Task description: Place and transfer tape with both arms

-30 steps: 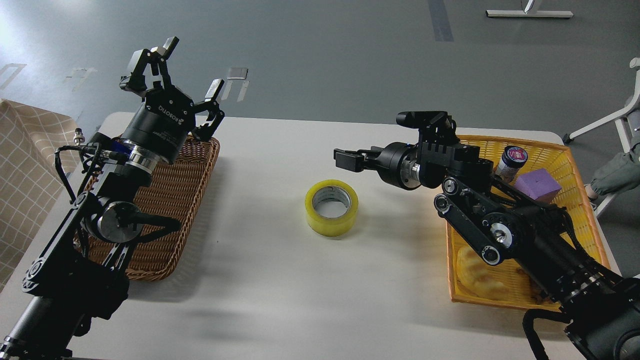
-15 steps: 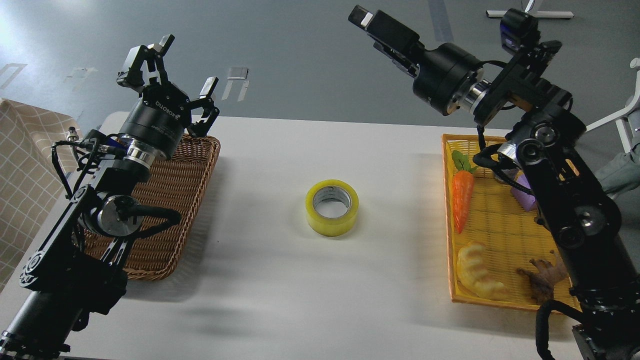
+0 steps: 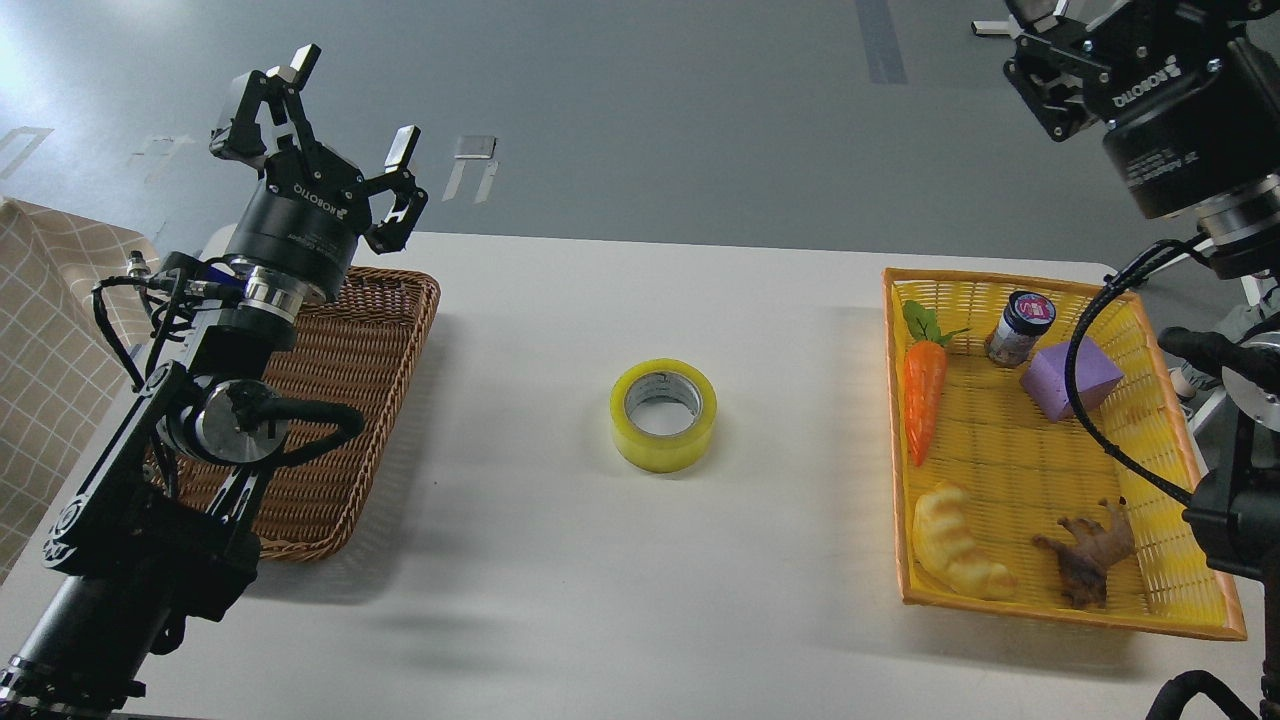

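Note:
The tape (image 3: pixel 663 415), a yellow translucent roll with a grey-white core, lies flat near the middle of the white table (image 3: pixel 560 580), with no gripper touching it. My left gripper (image 3: pixel 347 108) is open and empty, raised high over the far end of the brown wicker basket (image 3: pixel 345 430), well left of the tape. My right gripper (image 3: pixel 1065 35) is lifted to the top right corner, far from the tape. Its fingertips are cut off by the frame edge.
A yellow basket (image 3: pixel 1000 278) at the right holds a carrot toy (image 3: pixel 925 400), a small jar (image 3: pixel 1020 328), a purple block (image 3: pixel 1070 378), a pale croissant toy (image 3: pixel 960 545) and a brown figure (image 3: pixel 1090 550). A checked cloth (image 3: pixel 40 330) hangs at the far left.
My right arm swung up and back from just right of the tape to the top right corner, uncovering the yellow basket. The left gripper rose slightly. The tape stayed put.

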Tool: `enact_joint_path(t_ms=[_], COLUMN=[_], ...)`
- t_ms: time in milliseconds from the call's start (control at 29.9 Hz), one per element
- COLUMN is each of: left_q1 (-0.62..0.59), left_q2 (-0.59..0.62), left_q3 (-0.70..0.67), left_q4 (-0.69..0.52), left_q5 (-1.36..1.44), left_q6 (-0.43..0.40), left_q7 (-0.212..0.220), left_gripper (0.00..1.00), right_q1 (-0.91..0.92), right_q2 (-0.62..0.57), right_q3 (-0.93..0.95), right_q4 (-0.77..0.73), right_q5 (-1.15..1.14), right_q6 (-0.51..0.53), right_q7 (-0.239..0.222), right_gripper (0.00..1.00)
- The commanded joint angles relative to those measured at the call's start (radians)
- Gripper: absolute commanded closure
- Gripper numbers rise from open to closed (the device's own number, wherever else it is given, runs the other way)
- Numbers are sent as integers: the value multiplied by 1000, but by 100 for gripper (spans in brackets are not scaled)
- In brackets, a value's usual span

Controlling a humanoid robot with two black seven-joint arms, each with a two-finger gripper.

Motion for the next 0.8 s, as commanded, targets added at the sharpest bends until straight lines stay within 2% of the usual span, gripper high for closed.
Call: enact_joint_path(t_ms=[0, 100, 201, 234, 535, 668, 769], left_q1=[-47, -78, -96, -96, -13, 19, 11], left_q2=[7, 1, -3, -5, -68, -72, -59], left_q3=[11, 8, 14, 16, 13, 21, 47], left_q4=[-16, -13, -12, -15, -78, -114, -122], left_q5=[18, 42, 50, 67, 383, 421, 501], left_q6=[2, 25, 131, 139, 137, 130, 137], left_q7=[-114, -105, -88, -89, -103, -164, -161], left_gripper=[2, 2, 2, 2, 2, 2, 2], right_q1=[-23, -43, -57, -57, -69, -71, -71], right_q2=[49, 49, 49, 49, 49, 49, 49], right_q3=[62, 65, 82, 88, 88, 80, 77], right_q4=[8, 10, 8, 7, -1, -10, -25], right_q5=[24, 32, 55, 70, 150, 148, 148], right_q6=[0, 0, 0, 0, 0, 0, 0], right_q7=[0, 0, 0, 0, -2, -8, -9], right_gripper=[0, 0, 0, 0, 0, 0, 0])
